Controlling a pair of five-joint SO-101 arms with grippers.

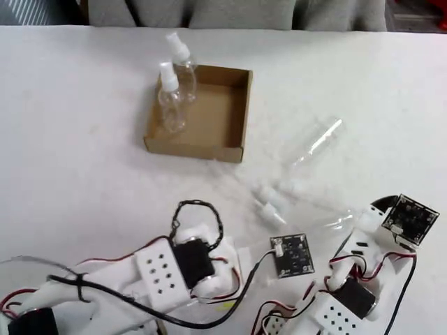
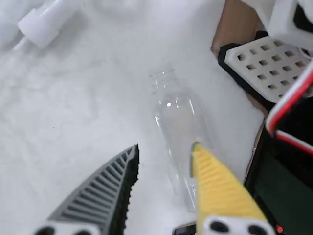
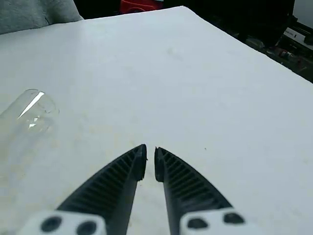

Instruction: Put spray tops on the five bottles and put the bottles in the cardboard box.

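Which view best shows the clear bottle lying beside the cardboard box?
The high view: the bottle lies whole, at a slant, apart from the cardboard box. The right wrist view catches its base end.

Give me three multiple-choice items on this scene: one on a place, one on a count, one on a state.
1. Where do the capped clear plastic spray bottles stand?
A) in the brown cardboard box
B) beside the box
C) on top of an arm

2. How many bottles are in that box?
A) one
B) two
C) five

3. How is the left hand, with one yellow and one grey jaw?
A) open
B) shut on a bottle
C) shut on a spray top

Key:
1 A, they rise from inside the box's walls.
2 B, two capped bottles show in it.
3 A, its jaws stand wide apart.
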